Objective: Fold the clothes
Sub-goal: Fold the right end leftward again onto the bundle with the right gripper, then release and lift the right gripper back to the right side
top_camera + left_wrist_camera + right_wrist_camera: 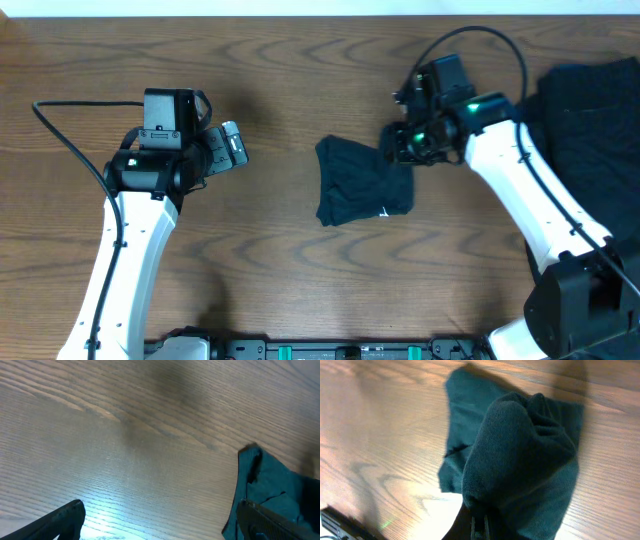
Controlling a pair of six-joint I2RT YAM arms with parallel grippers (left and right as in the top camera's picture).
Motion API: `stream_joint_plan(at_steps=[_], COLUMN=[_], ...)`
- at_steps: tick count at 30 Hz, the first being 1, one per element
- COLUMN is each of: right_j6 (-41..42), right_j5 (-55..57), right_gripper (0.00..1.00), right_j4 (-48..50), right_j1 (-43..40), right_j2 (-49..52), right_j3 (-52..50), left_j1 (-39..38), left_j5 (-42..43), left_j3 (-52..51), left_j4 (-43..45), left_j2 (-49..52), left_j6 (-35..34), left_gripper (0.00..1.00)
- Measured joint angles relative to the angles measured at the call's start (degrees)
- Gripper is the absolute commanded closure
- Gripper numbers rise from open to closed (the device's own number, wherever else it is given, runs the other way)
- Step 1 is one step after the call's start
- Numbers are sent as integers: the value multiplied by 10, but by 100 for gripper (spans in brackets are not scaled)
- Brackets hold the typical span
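Note:
A dark navy garment (360,180) lies bunched into a small, roughly folded shape at the middle of the table. My right gripper (400,145) is shut on its upper right corner. In the right wrist view the cloth (520,460) rises in a fold straight out of the closed right gripper (480,527). My left gripper (232,145) hovers open over bare wood, well to the left of the garment. In the left wrist view its fingers (55,522) stand wide apart with nothing between them, and the garment's edge (270,485) shows at the right.
More dark clothes (590,130) lie spread at the table's right edge, partly under the right arm. The wooden tabletop (270,260) shows bare between the two arms and in front of the garment.

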Motion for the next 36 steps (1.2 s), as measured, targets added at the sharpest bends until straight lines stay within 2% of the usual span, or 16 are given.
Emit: stream_joint_plan(at_steps=[10,18,19,21,26,31,36], right_j6=[-5,-7,-7,-5,-7,-14,-24], right_j5=[26,38,39,40,17,-45,-58], right_gripper=[99,94,91,69,67,59,51], right_j4=[57,148,160,180,225,270,263], right_j1=[66,86,86,86,86,85,78], right_j2=[0,0,0,0,0,0,0], right_j3=[-20,-78,-87,-102,-129,-129,-129], left_j1=[0,0,0,0,0,0,0], left_j5=[0,0,0,0,0,0,0], left_j3=[0,0,0,0,0,0,0], left_j4=[0,0,0,0,0,0,0], left_j2=[0,0,0,0,0,0,0], left_j6=[0,0,0,0,0,0,0], left_gripper=[2,2,2,2,2,2,2])
